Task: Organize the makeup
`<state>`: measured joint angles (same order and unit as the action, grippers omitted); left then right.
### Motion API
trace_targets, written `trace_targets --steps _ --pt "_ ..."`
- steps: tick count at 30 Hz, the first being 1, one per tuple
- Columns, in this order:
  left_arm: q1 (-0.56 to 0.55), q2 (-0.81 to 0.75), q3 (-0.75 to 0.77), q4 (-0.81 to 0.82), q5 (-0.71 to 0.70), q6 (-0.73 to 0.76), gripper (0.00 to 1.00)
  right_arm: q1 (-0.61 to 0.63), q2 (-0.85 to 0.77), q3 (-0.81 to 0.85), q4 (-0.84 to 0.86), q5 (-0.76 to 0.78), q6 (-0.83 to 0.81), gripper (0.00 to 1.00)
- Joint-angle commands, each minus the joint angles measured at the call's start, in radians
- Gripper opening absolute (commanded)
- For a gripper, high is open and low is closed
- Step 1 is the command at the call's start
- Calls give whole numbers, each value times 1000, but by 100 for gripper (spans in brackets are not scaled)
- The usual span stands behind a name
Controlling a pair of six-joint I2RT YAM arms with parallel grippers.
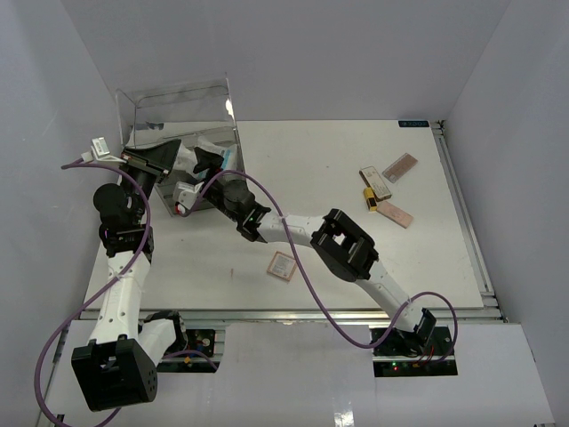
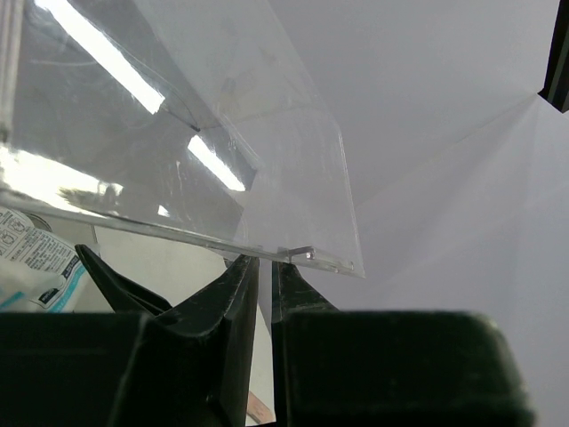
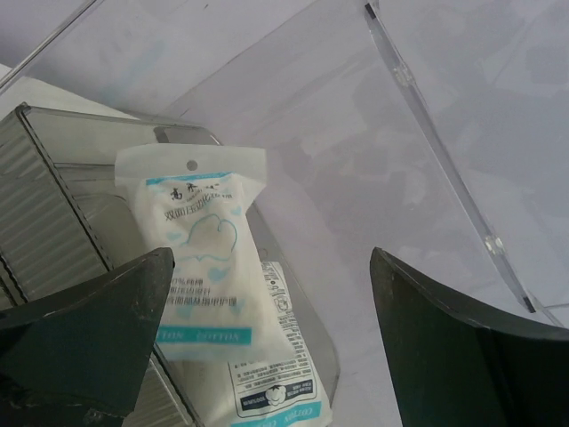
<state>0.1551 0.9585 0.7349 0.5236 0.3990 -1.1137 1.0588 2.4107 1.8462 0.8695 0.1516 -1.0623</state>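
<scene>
Now packets (image 3: 200,258) sit in clear box (image 3: 44,213) w/ lid (image 2: 222,133) up, palettes (image 1: 393,213) outside.

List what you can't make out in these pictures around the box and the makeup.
Left wrist view: whether the left tool pinches the lid; clear plastic hides the contact.
Right wrist view: the lower packet, cut by the bottom edge and overlapped by the upper packet.
Top view: what lies in the clear box, hidden by the arms and glare.
Top view: the gold tube, too small for markings.
</scene>
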Motion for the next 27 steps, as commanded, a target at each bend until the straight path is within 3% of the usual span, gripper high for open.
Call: trace_targets --steps 1,5,8,13,17,20,27 --pt "4 -27 26 30 12 12 23 4 -47 25 32 -1 29 98" --pt "6 -26 31 29 15 6 24 7 -105 31 -45 -1 77 98" --pt "6 -28 37 23 15 6 24 10 -159 54 -197 -24 147 96" --pt "4 -30 48 13 17 4 24 17 -264 156 -686 -223 235 97" --pt "6 -35 46 0 18 6 24 26 -379 138 -1123 -508 74 95" --pt "4 -41 18 1 18 2 24 41 -500 22 -1328 -638 -27 97" --pt "6 -67 -86 -3 9 -32 24 57 -817 -498 -1335 -617 -56 98"
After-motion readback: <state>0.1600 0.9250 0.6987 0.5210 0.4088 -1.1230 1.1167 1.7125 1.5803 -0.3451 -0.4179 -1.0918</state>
